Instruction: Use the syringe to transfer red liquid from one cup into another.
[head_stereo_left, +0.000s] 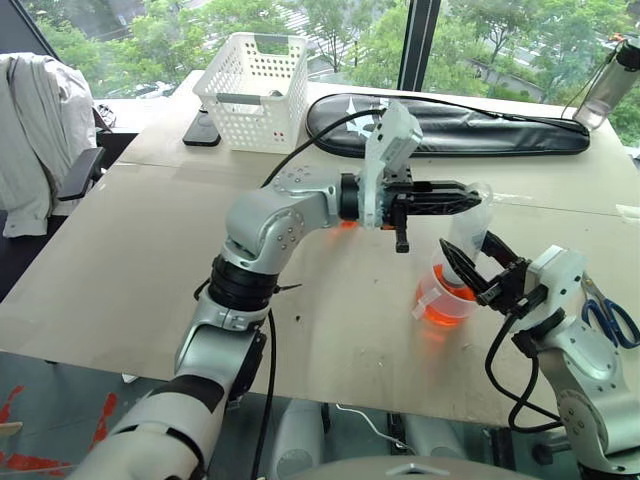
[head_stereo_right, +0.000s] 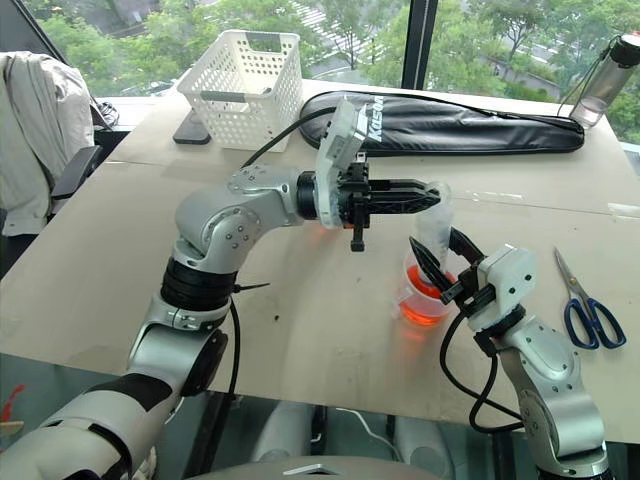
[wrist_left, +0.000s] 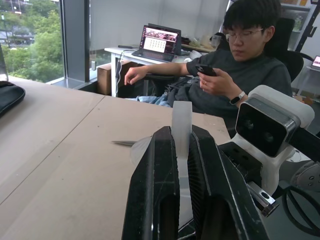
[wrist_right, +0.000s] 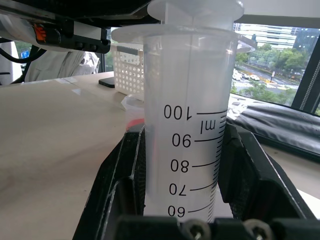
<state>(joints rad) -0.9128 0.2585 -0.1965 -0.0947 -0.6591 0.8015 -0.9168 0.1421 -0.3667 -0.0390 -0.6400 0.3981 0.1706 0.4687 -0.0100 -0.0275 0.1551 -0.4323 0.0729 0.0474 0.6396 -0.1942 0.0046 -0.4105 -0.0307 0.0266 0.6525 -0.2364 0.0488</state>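
Observation:
The clear syringe (head_stereo_left: 468, 235) stands nearly upright over the handled clear cup (head_stereo_left: 428, 292), which holds red liquid (head_stereo_left: 440, 312). Its lower end reaches down into that cup, and the tip is hidden. My right gripper (head_stereo_left: 472, 258) is shut on the barrel (wrist_right: 190, 125), just below the top markings. My left gripper (head_stereo_left: 470, 200) comes in level from the left and is shut on the white plunger (wrist_left: 181, 120) at the syringe's top. An orange-red glow (head_stereo_left: 346, 225) behind my left wrist marks a second clear cup (wrist_right: 131, 105), mostly hidden.
Blue-handled scissors (head_stereo_left: 610, 320) lie to the right of my right arm. At the back of the table are a white basket (head_stereo_left: 255, 90), a dark phone (head_stereo_left: 203, 130), a long black bag (head_stereo_left: 450, 125) and a bottle (head_stereo_left: 610, 85). A seated person (wrist_left: 225, 75) is beyond the table's right end.

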